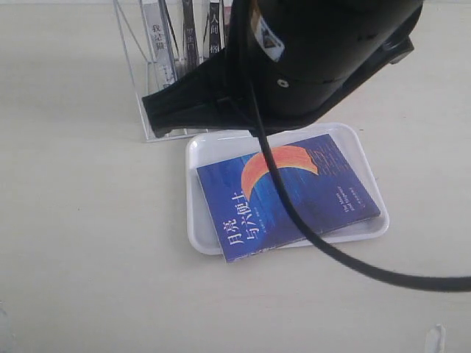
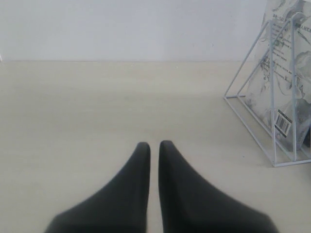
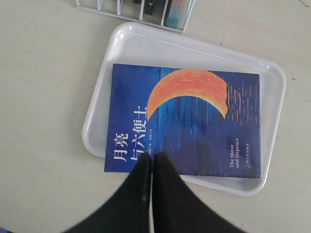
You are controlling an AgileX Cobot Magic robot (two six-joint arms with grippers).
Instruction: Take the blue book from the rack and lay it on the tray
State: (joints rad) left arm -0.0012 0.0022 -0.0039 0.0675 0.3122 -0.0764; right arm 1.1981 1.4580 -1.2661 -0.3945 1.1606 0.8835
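Looks basically done to me: the blue book point(image 3: 184, 121) is lying face up in the tray point(image 3: 95, 121), with one corner riding over the rim, so it's sitting slightly skewed. It's a thin glossy paperback on smooth white plastic with rounded corners, and the wire rack point(image 1: 158, 88) is standing just beside the tray. The right hand point(image 3: 148, 158) is hovering above the tray, pinched closed and empty. The left hand point(image 2: 154, 145) is pinched closed too.

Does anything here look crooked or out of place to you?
Only a small thing. The blue book lies face up on the tray, but turned slightly askew. Its corner near the white title rides over the tray's rim rather than sitting inside. I see no spill or damage.
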